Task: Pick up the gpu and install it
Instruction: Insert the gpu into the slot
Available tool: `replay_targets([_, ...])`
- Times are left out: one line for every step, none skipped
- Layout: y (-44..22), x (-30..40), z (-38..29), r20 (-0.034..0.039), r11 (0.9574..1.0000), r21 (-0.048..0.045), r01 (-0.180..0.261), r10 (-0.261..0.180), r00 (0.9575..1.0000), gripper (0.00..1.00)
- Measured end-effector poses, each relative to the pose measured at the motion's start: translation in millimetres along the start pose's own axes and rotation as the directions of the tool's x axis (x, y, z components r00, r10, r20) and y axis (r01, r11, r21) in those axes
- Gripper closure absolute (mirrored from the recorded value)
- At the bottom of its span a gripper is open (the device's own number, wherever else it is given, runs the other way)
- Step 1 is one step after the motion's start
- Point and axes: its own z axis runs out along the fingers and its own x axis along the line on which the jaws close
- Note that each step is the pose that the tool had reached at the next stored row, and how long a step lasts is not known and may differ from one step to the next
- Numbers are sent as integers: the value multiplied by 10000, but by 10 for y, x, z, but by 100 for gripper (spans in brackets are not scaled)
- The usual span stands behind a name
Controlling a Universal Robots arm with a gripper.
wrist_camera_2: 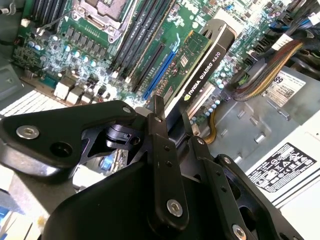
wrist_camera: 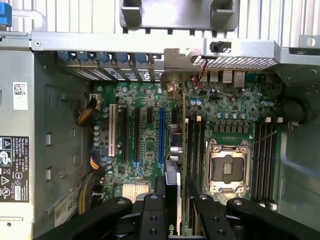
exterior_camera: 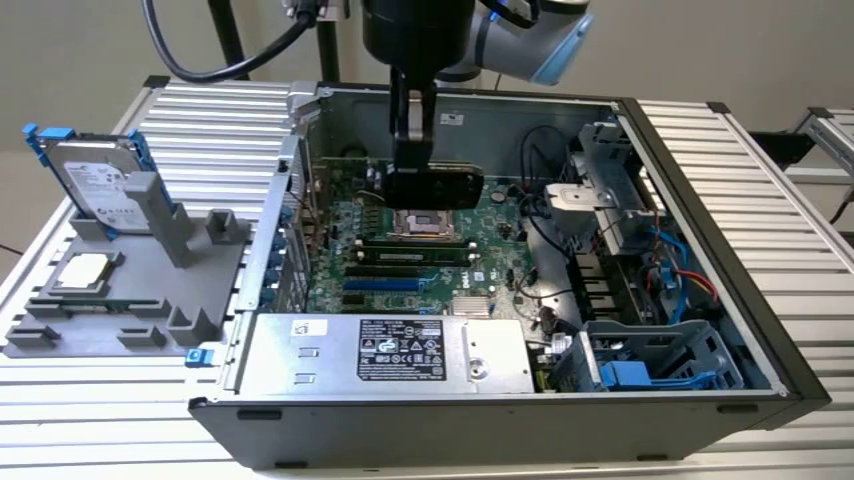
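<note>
Exterior view, gpu (exterior_camera: 434,186) in gripper (exterior_camera: 414,172) above motherboard (exterior_camera: 400,262)

We see even, soft indoor light throughout; the computer case (exterior_camera: 694,390) interior sits dimmer, and the gripper (wrist_camera_2: 172,117) looms dark and slightly blurred.

A black wrist housing (exterior_camera: 416,25), a silver-blue joint (exterior_camera: 534,40) at its 3 o'clock and black screw-fastened gripper (wrist_camera_2: 170,125) links are being displayed.
</note>
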Motion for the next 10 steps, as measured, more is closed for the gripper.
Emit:
replay_targets([0,0,3,0,10000,0,0,0,10000,100])
replay_targets([0,0,7,0,10000,0,0,0,10000,100])
replay_targets([0,0,11,1,10000,0,0,0,10000,100])
replay_targets([0,0,15,0,10000,0,1,-1,10000,100])
replay_targets([0,0,18,0,10000,0,0,0,10000,100])
replay_targets([0,0,22,0,10000,0,0,0,10000,100])
replay_targets([0,0,25,0,10000,0,0,0,10000,100])
replay_targets([0,0,30,0,10000,1,0,0,10000,100])
replay_targets([0,0,33,0,10000,0,0,0,10000,100])
replay_targets([0,1,36,0,10000,0,0,0,10000,100])
